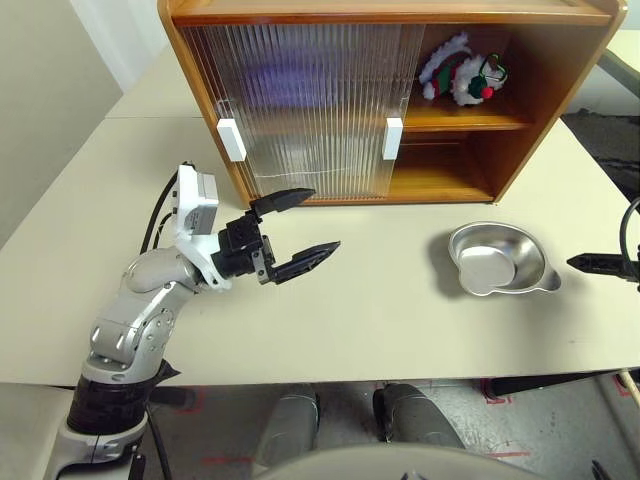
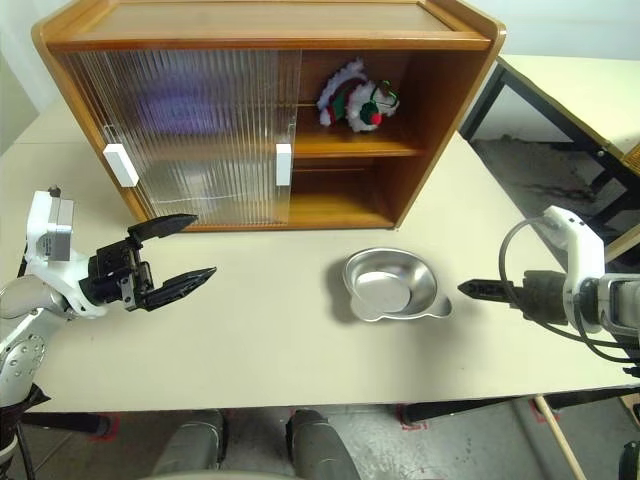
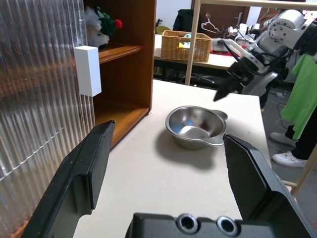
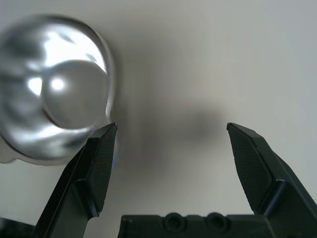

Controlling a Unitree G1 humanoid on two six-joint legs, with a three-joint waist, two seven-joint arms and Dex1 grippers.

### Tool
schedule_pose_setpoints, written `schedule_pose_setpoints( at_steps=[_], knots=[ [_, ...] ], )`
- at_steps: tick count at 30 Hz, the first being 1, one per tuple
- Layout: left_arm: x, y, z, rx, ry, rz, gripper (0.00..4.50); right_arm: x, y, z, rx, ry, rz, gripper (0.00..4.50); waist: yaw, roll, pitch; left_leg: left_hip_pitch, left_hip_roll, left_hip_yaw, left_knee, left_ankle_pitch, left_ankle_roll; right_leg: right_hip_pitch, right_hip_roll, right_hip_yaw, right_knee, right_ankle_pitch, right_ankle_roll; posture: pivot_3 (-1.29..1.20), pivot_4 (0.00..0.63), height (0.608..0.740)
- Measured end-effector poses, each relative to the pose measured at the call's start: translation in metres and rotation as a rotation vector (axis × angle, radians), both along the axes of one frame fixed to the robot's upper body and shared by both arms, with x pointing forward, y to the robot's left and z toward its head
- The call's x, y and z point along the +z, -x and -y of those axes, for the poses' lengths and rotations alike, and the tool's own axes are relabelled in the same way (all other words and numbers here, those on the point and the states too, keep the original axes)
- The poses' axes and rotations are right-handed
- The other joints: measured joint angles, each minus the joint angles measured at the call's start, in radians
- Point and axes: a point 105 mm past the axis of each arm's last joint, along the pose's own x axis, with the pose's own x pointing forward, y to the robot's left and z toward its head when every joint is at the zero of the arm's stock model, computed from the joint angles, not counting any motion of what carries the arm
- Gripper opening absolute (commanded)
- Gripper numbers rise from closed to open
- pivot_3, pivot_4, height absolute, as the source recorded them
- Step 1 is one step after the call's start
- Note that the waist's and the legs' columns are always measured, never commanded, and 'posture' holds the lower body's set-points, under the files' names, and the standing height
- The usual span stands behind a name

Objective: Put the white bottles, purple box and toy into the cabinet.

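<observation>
Left gripper: the left gripper (image 1: pixel 305 224) with its two black fingers on a grey and white arm is nearest, over the near left part of the table; jaws spread wide, nothing between them, tips aimed rightward along the cabinet's front.
Table: pale cream flat tabletop (image 1: pixel 350 320), bare around the left gripper.
Dish: shiny bear-shaped metal dish (image 2: pixel 388 284) sits on the table in front of the cabinet's open right side, apart from it; it lies between the two grippers, nearer the right one.
Right gripper: the right gripper (image 2: pixel 470 290) with black fingers on a grey arm with a black cable is over the right part of the table, just beside the dish's right rim; in the right wrist view its fingers (image 4: pixel 99 163) stand far apart with bare table between them, holding nothing, and the dish shows beside one finger.
Cabinet: large wooden two-shelf cabinet (image 1: pixel 570 110) stands at the back of the table; its two ribbed translucent sliding doors (image 1: pixel 310 110), each with a white rectangular handle, cover the left and middle, leaving the right side open.
Toy: small white plush polar bear with a red-and-green scarf and green hat with red pompom (image 1: pixel 458 70) lies on the upper shelf in the open right side.
Behind the doors: a faint purple blur shows through the ribbed panel at upper-shelf height; what it is cannot be told.
Lower shelf: the open right part shows bare wood.
</observation>
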Motion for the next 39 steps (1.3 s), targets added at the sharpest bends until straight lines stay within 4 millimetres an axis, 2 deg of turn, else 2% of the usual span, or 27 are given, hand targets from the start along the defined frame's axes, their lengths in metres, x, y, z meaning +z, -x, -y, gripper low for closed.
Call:
schedule_pose_setpoints(
  at_steps=[5, 10, 14, 19, 22, 23, 24, 25, 32, 34, 39],
  knots=[
    [-0.001, 0.000, 0.000, 0.005, -0.006, 0.003, 4.50, 0.002, 0.000, -0.016, -0.027, -0.154, -0.017, 4.47, 0.000, 0.000, 0.000, 0.001, -0.001, 0.001, 0.000, 0.000, 0.000, 0.001, 0.002, -0.002, 0.000, 0.000, 0.001, -0.01, 0.102, 0.740],
    [-0.001, -0.001, 0.000, 0.006, -0.008, 0.004, 4.50, -0.002, 0.001, -0.015, -0.046, -0.158, -0.029, 4.47, 0.004, 0.000, 0.000, 0.000, -0.002, 0.000, 0.001, 0.000, 0.001, 0.001, 0.001, -0.001, 0.000, -0.001, 0.002, -0.01, 0.103, 0.740],
    [-0.001, -0.001, 0.000, 0.006, -0.007, 0.004, 4.50, -0.010, 0.010, -0.015, -0.058, -0.180, -0.063, 4.47, 0.006, 0.000, 0.000, 0.000, -0.002, -0.001, 0.001, 0.000, 0.001, 0.001, 0.000, 0.000, 0.000, -0.001, 0.001, -0.01, 0.103, 0.740],
    [0.000, -0.001, 0.000, 0.006, -0.005, 0.011, 4.50, -0.013, 0.019, -0.032, -0.012, -0.254, -0.107, 4.47, 0.006, 0.000, 0.000, 0.001, -0.002, 0.001, 0.001, 0.000, 0.001, 0.002, 0.003, -0.004, 0.000, -0.002, 0.002, -0.01, 0.099, 0.740],
    [0.000, -0.001, 0.000, 0.007, -0.005, 0.013, 4.50, -0.012, 0.017, -0.037, -0.007, -0.291, -0.093, 3.86, 0.004, 0.000, 0.000, 0.001, -0.002, 0.003, 0.002, 0.000, 0.001, 0.002, 0.003, -0.004, 0.000, -0.001, 0.003, -0.01, 0.096, 0.740],
    [0.000, -0.001, 0.000, 0.007, -0.005, 0.012, 4.50, -0.012, 0.017, -0.037, -0.010, -0.298, -0.087, 3.33, 0.004, 0.000, 0.000, 0.001, -0.002, 0.003, 0.002, 0.000, 0.001, 0.002, 0.003, -0.004, 0.000, -0.001, 0.003, -0.01, 0.095, 0.740],
    [0.000, -0.001, -0.001, 0.009, -0.004, 0.013, 4.50, -0.012, 0.016, -0.039, -0.010, -0.306, -0.085, 3.28, 0.005, 0.000, 0.000, 0.001, -0.002, 0.003, 0.003, 0.000, 0.002, 0.003, 0.002, -0.003, 0.000, -0.001, 0.003, -0.01, 0.092, 0.740],
    [-0.001, -0.001, -0.001, 0.010, -0.004, 0.014, 4.50, -0.011, 0.015, -0.040, -0.015, -0.318, -0.081, 3.03, 0.005, 0.000, 0.000, 0.002, -0.002, 0.003, 0.002, 0.000, 0.002, 0.003, 0.002, -0.003, 0.001, 0.000, 0.003, -0.01, 0.092, 0.740],
    [-0.002, -0.003, -0.003, 0.011, -0.004, 0.015, 4.50, -0.014, 0.011, -0.046, -0.026, -0.378, -0.041, 0.57, 0.005, 0.000, 0.000, 0.002, -0.002, 0.002, 0.002, 0.000, 0.002, 0.003, 0.002, -0.003, 0.001, 0.000, 0.002, -0.01, 0.088, 0.740],
    [-0.002, -0.003, -0.004, 0.011, -0.004, 0.018, 4.50, -0.004, 0.007, -0.051, 0.003, -0.425, 0.008, 0.24, 0.004, 0.000, -0.001, 0.003, -0.002, 0.002, 0.002, 0.000, 0.002, 0.004, 0.002, -0.004, 0.001, 0.000, 0.002, -0.02, 0.087, 0.740],
    [-0.004, -0.005, -0.006, 0.013, -0.002, 0.013, 4.50, 0.004, 0.007, -0.055, 0.025, -0.483, 0.045, 0.00, 0.004, 0.000, -0.001, 0.007, -0.003, 0.002, 0.003, 0.000, 0.003, 0.009, 0.002, -0.004, 0.001, 0.000, 0.003, -0.03, 0.089, 0.740]
  ],
)
